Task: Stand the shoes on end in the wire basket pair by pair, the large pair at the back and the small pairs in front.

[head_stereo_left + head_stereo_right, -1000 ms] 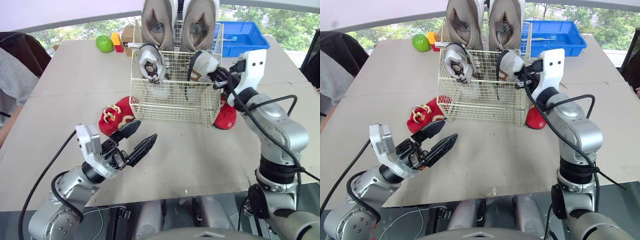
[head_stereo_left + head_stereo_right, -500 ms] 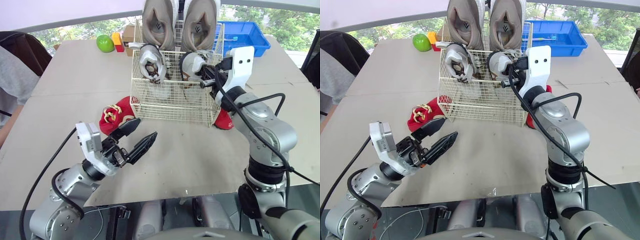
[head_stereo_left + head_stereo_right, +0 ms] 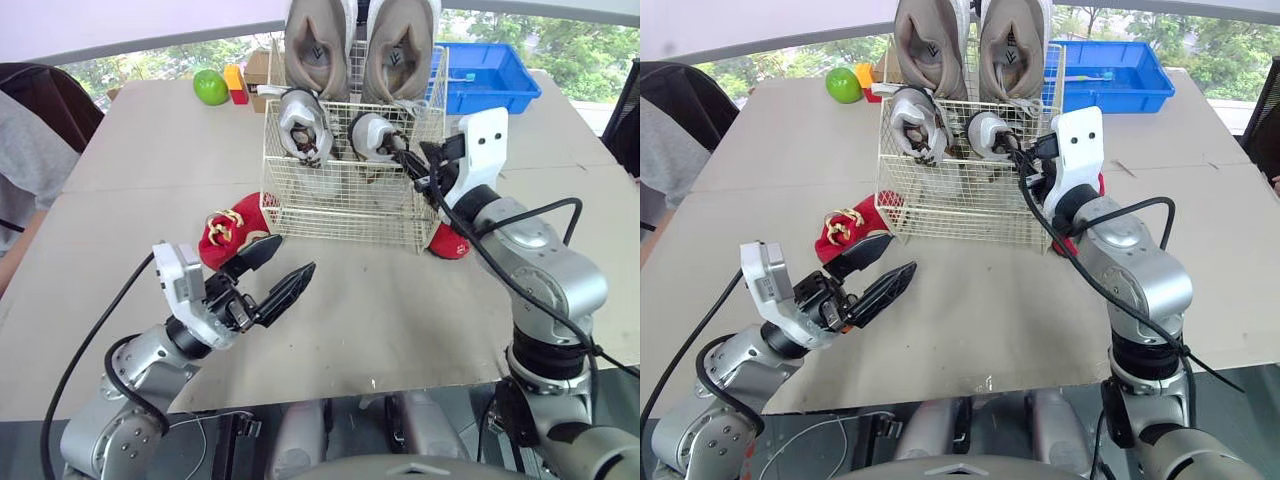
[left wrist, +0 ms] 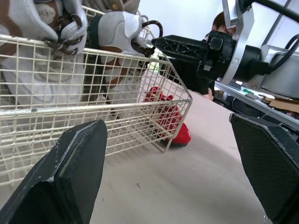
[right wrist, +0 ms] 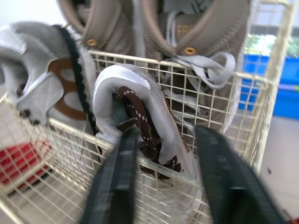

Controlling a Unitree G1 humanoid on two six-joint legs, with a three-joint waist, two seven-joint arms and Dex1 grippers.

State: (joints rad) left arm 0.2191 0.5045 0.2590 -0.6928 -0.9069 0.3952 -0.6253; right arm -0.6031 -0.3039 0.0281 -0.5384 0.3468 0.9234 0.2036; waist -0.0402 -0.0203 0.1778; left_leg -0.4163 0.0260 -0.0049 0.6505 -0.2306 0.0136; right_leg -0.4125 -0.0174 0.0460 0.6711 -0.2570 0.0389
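The wire basket (image 3: 340,215) stands mid-table with two large beige shoes (image 3: 315,45) upright at its back. One small white shoe (image 3: 303,120) stands at the front left. My right gripper (image 3: 408,162) reaches in over the basket's right rim and is opening to let go of a second small white shoe (image 5: 140,112) beside the first. A red shoe (image 3: 225,232) lies on the table at the basket's left front corner. Another red shoe (image 3: 450,243) lies by the right corner, partly hidden by my right arm. My left gripper (image 3: 294,256) hovers open and empty just in front of the left red shoe.
A blue bin (image 3: 490,75) sits behind the basket on the right. A green apple (image 3: 210,87) and a red-and-yellow block (image 3: 235,83) lie at the back left. A person's sleeve (image 3: 30,150) shows at the left table edge.
My right gripper has carried the second small white shoe leftward inside the basket, closer to the first. The left gripper has hardly moved.
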